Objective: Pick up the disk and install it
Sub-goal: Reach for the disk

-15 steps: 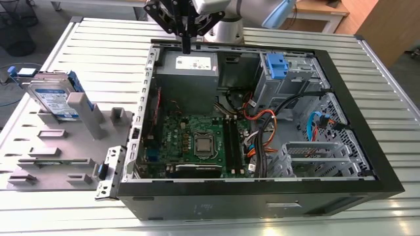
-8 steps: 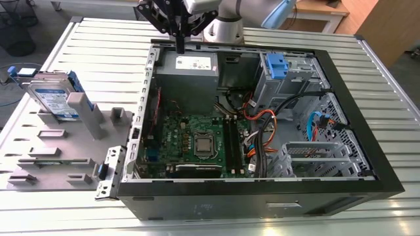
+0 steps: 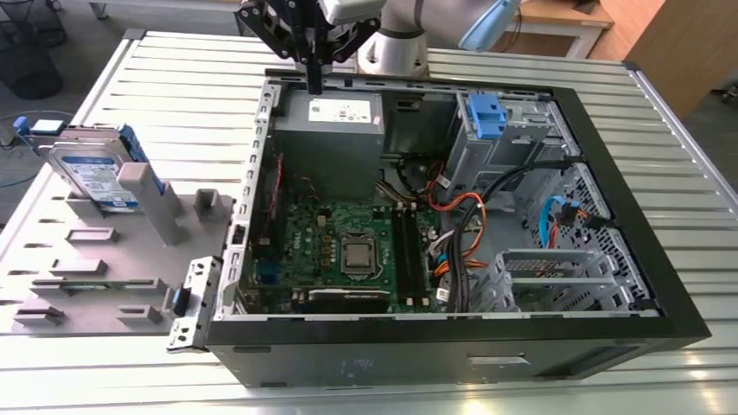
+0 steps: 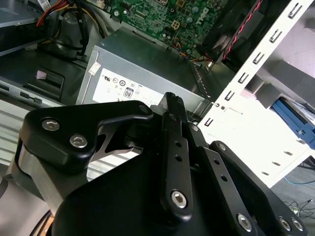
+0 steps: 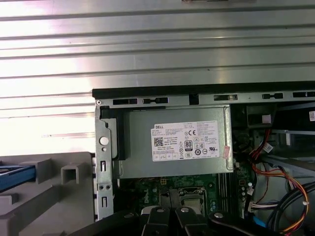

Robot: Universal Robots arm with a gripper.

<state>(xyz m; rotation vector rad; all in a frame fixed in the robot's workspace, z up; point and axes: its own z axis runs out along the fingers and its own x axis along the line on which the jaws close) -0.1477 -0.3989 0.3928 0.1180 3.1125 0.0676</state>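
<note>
Hovering at the far side of the open computer case, the gripper points down just above the grey power supply box, and in the second wrist view its jaws sit pressed together with nothing between them. The disk stands on edge, leaning a little, in a grey holder on the slatted table at the exterior view's left, outside the case and well apart from the gripper.
</note>
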